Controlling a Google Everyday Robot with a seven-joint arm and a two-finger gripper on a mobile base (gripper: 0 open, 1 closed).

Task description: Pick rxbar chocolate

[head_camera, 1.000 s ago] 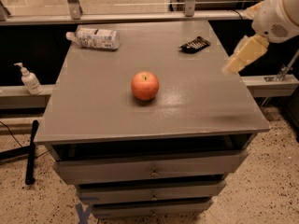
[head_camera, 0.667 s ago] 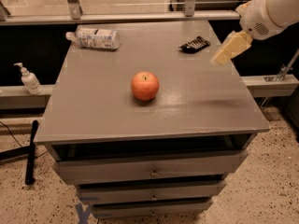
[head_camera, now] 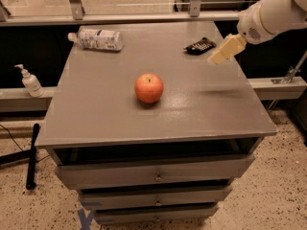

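Grey cabinet top [head_camera: 120, 123] carries three items. The rxbar chocolate [head_camera: 200, 45], a small black wrapper, lies flat near the back right corner. A red apple [head_camera: 148, 87] sits upright near the centre, well apart from the bar. A clear plastic bottle [head_camera: 98, 38] with a white label lies on its side at the back left.

The gripper [head_camera: 216, 58], cream-coloured, reaches in from the right on a white arm [head_camera: 271, 13] and points down-left. Its tip hangs just beside the bar's right end, not touching it. Cannot tell whether the gripper is open or closed.

A pump dispenser [head_camera: 29, 80] stands on the ledge left of the cabinet.
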